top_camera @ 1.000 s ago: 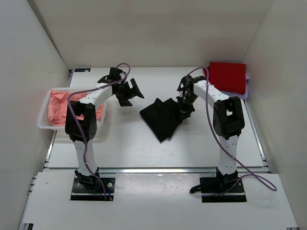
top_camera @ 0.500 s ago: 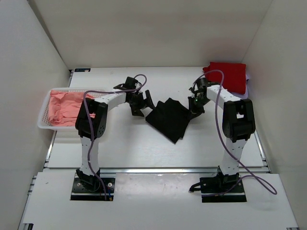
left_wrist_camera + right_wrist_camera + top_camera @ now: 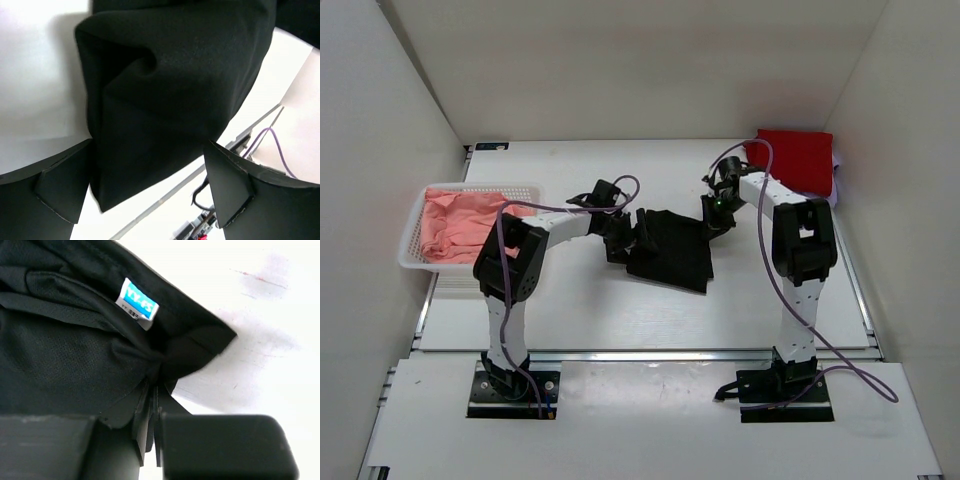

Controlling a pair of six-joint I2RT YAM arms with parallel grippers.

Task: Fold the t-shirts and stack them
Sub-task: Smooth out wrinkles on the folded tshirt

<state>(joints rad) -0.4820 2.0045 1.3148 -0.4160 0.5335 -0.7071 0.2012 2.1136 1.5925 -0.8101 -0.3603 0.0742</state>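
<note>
A black t-shirt (image 3: 675,250) lies folded in the middle of the table. My right gripper (image 3: 712,212) is shut on its right corner, pinching bunched cloth (image 3: 157,370) near a blue label (image 3: 136,304). My left gripper (image 3: 628,237) is open at the shirt's left edge, its fingers (image 3: 230,185) either side of the black cloth (image 3: 165,95). A red t-shirt (image 3: 798,160) lies folded at the back right on a pale lilac one (image 3: 835,180). Salmon-pink t-shirts (image 3: 460,225) fill the basket.
A white mesh basket (image 3: 412,240) stands at the left edge of the table. White walls close in the table on the left, back and right. Purple cables run along both arms.
The left gripper has moved right and down to the black shirt's left edge. The right gripper has lowered the shirt's corner a little, and the shirt lies about as wide as before.
</note>
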